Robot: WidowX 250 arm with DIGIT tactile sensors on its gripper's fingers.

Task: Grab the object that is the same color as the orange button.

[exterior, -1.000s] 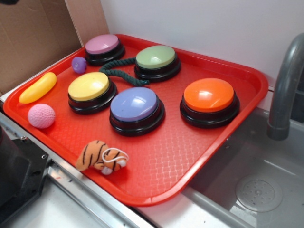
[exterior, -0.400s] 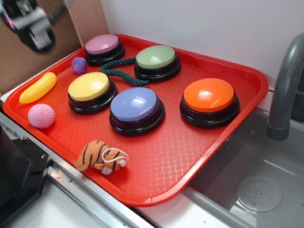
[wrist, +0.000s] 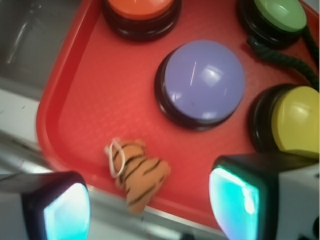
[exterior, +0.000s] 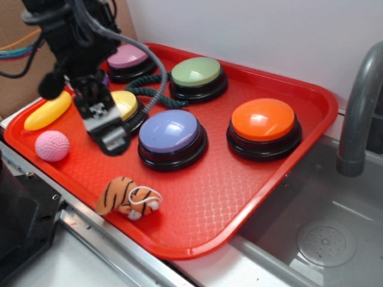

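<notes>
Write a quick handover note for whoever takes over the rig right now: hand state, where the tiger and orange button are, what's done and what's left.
Hand: open, empty, hovering above the red tray beside the yellow button; the wrist view shows the gap between its fingers.
Tiger toy: lying at the tray's near edge, untouched, in front of the purple button.
Orange button: on the tray's faucet side, clear of the arm.
Done: approach over the tray.
Left: move over the tiger, descend, close on it, lift.
</notes>
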